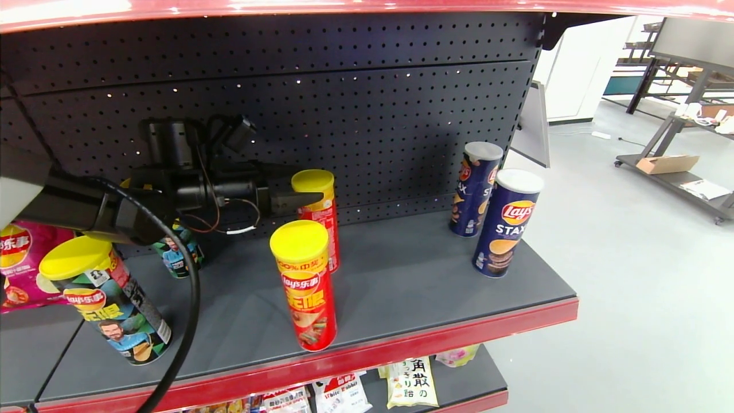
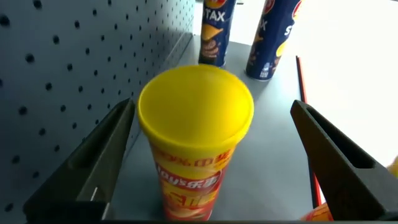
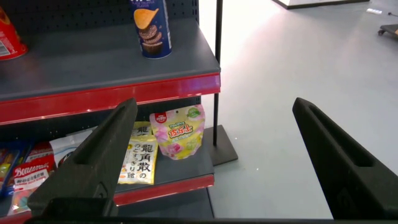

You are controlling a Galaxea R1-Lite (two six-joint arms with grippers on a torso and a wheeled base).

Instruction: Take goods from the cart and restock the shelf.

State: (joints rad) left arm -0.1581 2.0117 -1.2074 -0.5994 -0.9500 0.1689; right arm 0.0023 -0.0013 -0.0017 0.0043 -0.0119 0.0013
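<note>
Red can (image 2: 189,180) inside wide-open left pincer (image 2: 212,109)

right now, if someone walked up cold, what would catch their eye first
The left gripper, open, straddles a red yellow-lidded can toward the back of the shelf without touching it. A matching can stands nearer the front edge, and two dark blue cans stand toward the shelf's right end.

The grey shelf (image 1: 401,275), red-lipped and backed by black pegboard (image 1: 373,115), carries six upright crisp tubes. From the front red tube (image 1: 304,287), the rear red tube (image 1: 318,218) stands at twelve o'clock. The front blue tube (image 1: 507,223) and rear blue tube (image 1: 476,189) stand at two. The front dark tube (image 1: 106,298) is at nine, with the rear dark tube (image 1: 172,258) at ten. A pink bag (image 1: 23,264) lies farthest out at nine.
</note>
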